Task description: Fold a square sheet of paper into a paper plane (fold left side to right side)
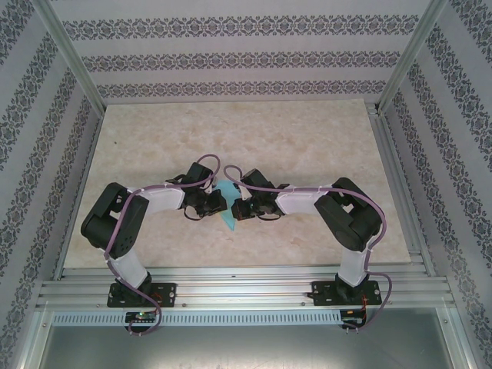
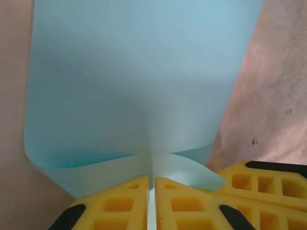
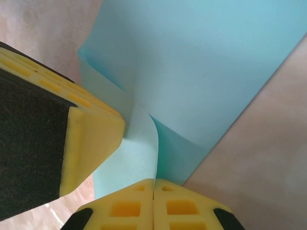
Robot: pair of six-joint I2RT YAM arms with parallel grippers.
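The turquoise square sheet of paper lies on the table between my two grippers, with its near part curled up off the surface. My left gripper is shut on a raised flap of the sheet, and the paper runs down between its yellow fingers. From the other side my right gripper is shut on the upright edge of the sheet. The two grippers almost touch; a left finger crowds the right wrist view. The paper plane is still just this sheet, not yet folded to shape.
The marble-patterned table spreads around the paper. Aluminium rails run along the near edge, posts stand at the corners, and patterned walls close in the back and both sides.
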